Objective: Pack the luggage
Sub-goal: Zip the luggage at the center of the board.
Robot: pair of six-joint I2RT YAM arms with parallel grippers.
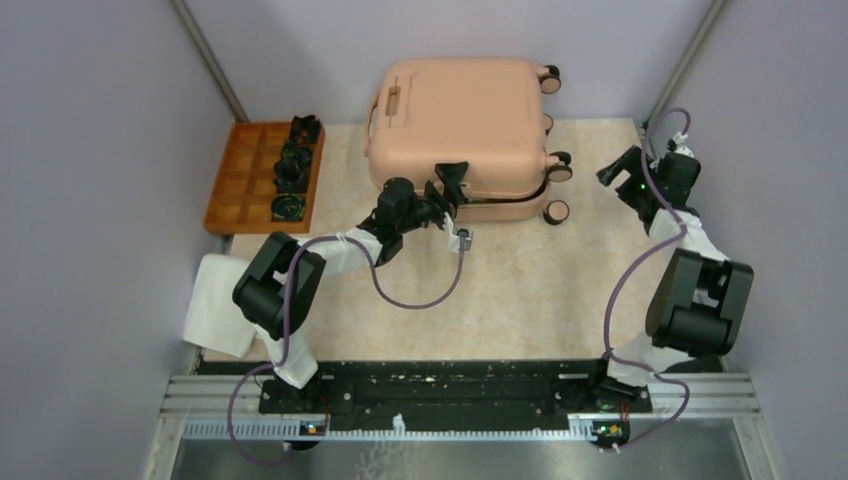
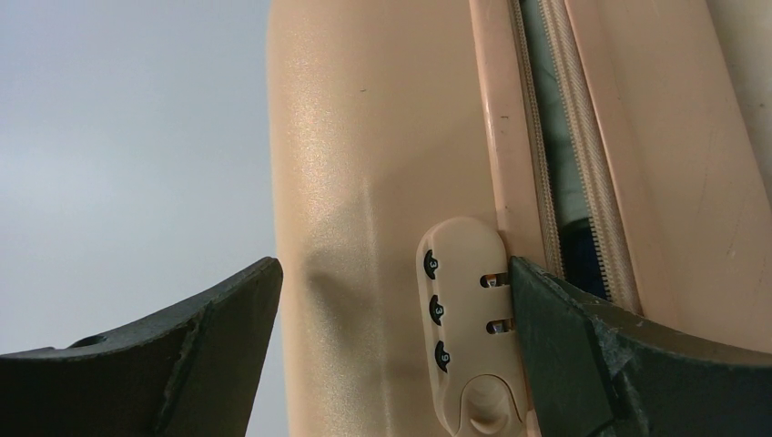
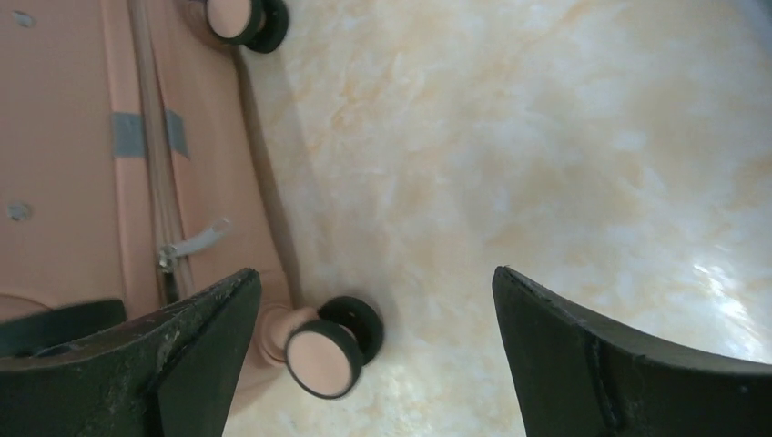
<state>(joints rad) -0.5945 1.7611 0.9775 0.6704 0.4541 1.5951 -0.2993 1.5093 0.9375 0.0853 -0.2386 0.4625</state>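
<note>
Evidently the packing is near its end: the luggage lies flat on its side at the far middle of the table, wheels pointing right, its lid lowered onto the lower shell but not sealed. A dark gap shows along the near edge, and the left wrist view shows the zipper unfastened with dark lining behind it. The left arm reaches to that near edge. The left jaws are spread wide with nothing between them but the shell face and its combination lock, which sits just inside one finger. That placement probably serves to press the lid shut or to get at the zipper beside the lock. The right arm is raised by the wheeled end, apart from the case. The right jaws are likewise spread and hold nothing, looking down on bare table, a wheel and a zipper pull hanging on the seam. I judge that it is moving to take that pull and run it round, since the pull is on its side. An orange compartmented tray sits at the far left with black parts in one column, and whether they are meant for the case I cannot tell. A white cloth hangs off the table's left edge.
</note>
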